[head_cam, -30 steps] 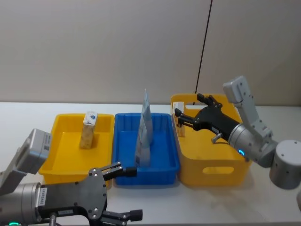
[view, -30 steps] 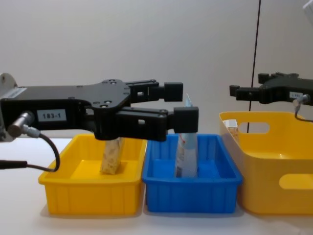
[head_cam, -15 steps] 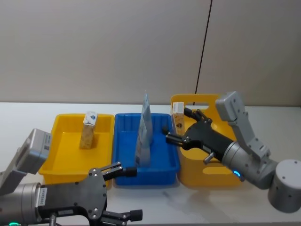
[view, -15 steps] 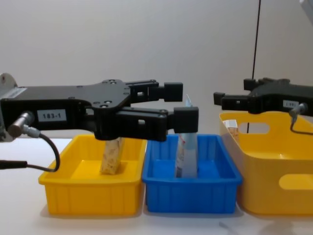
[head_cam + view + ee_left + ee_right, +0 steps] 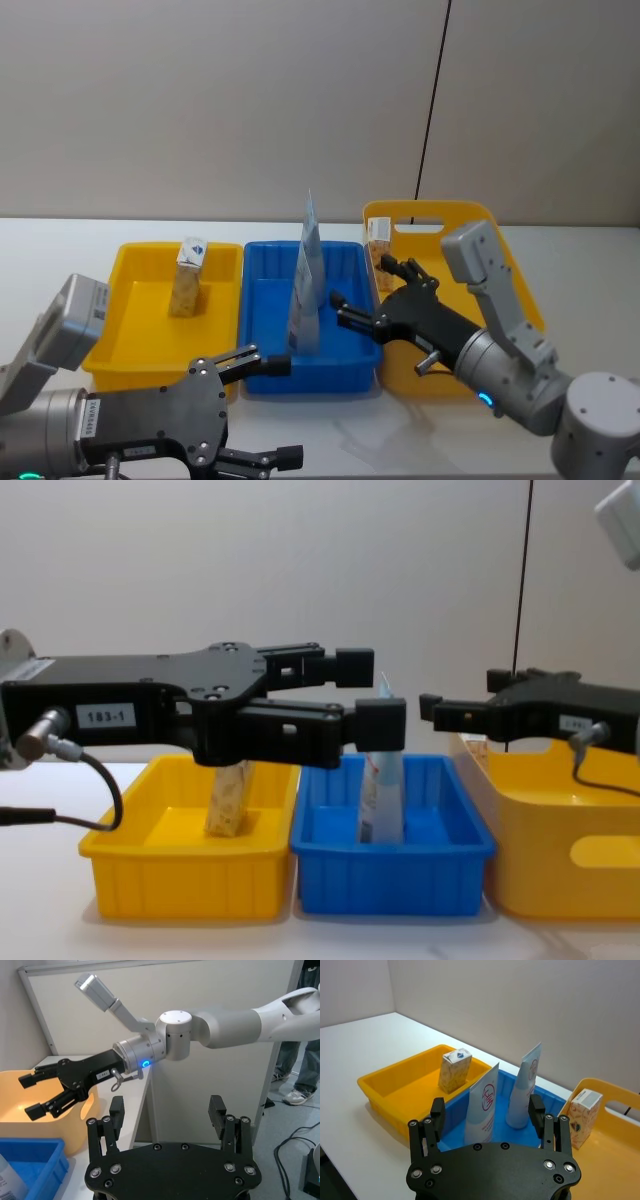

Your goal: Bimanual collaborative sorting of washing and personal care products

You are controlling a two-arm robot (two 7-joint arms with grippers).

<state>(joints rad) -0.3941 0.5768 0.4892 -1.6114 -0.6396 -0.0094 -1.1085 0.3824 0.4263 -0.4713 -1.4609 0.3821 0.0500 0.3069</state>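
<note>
Right end effector (image 5: 342, 308): spread wide, empty, hovering over the blue plastic tray's (image 5: 330, 378) right side, near the pale blue-white upright pouch (image 5: 305, 300) inside.
Left end effector (image 5: 276, 410): wide, empty, low before the blue tray.
Pouch: soft glossy film; we judge it tippy.
Small cream carton (image 5: 187, 277): stiff card, upright in the yellow plastic tray (image 5: 130, 340).

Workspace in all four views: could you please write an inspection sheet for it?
Surface: white table.
Job's things: cream carton upright in left yellow tray; pale pouch and white tube upright in blue tray; small carton in yellow basket.
Clutter: nothing seen.
Grippers: left gripper open, before the trays; right gripper open, above blue tray's right side.
Cables: gripper cable.
Surroundings: grey wall.
</note>
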